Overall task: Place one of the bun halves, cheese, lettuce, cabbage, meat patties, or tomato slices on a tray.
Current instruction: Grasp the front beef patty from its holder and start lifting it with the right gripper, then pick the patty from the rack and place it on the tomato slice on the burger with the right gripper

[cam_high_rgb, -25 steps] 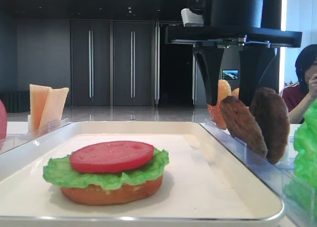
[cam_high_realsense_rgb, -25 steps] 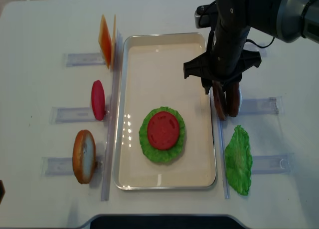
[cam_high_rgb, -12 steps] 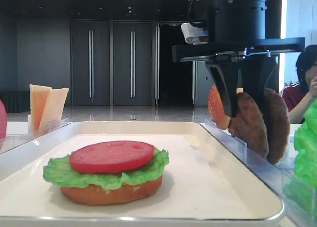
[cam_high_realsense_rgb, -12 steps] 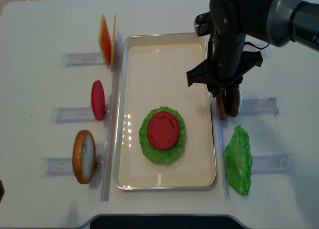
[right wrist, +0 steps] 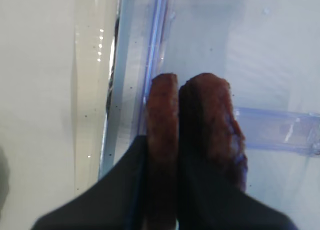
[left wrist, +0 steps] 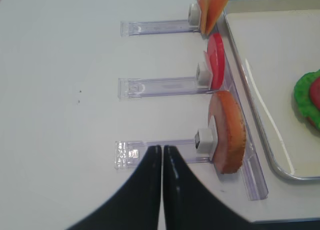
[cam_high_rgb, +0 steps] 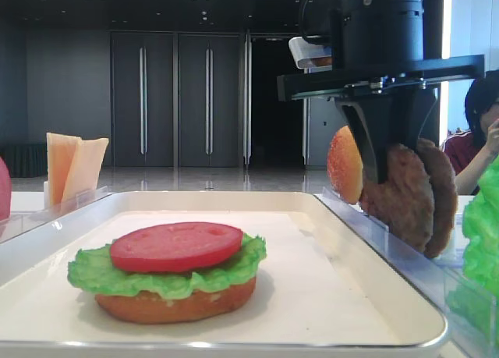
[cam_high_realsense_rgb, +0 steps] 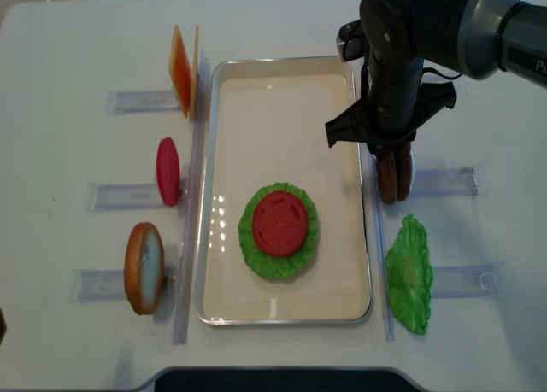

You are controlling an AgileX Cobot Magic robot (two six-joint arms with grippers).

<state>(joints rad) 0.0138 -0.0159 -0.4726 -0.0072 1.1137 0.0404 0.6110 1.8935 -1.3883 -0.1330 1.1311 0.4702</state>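
right hand [right wrist: 162, 210] | clamped on one of the 2 meat patties [right wrist: 192, 120] | upright, beside tray [cam_high_realsense_rgb: 282, 93]

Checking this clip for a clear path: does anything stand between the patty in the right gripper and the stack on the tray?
Nothing visible blocks it. The right gripper is shut on one meat patty just outside the tray rim; bare tray floor lies between it and the tomato slice topping the stack.
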